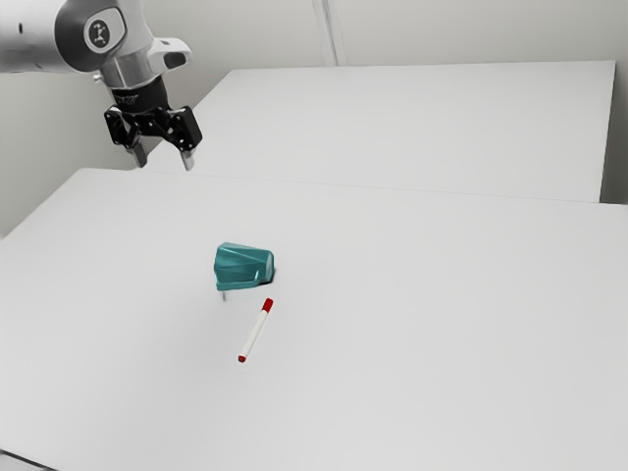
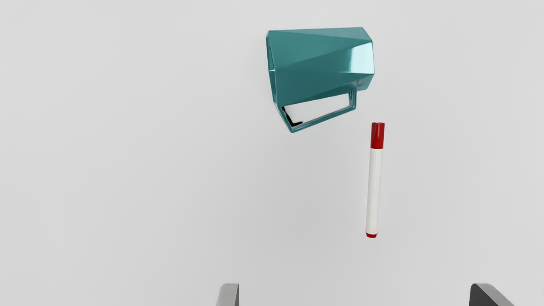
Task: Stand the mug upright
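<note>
High over the table, toward the exterior view's upper left, my gripper [image 1: 165, 161] hangs open, its fingers wide apart with nothing between them. The teal faceted mug [image 1: 243, 267] lies on its side on the table, below the gripper and off toward the exterior view's right. In the wrist view the mug [image 2: 321, 63] shows its open mouth at one end, its base at the other and its angular handle along one side, facing the marker. Both fingertips of the gripper [image 2: 355, 293] stand well apart from the mug.
A white marker with red ends [image 1: 255, 332] lies on the white table [image 1: 412, 334] close to the mug; in the wrist view the marker's [image 2: 374, 182] capped end points toward the mug's base. Behind is another white surface [image 1: 412, 128], with walls around it.
</note>
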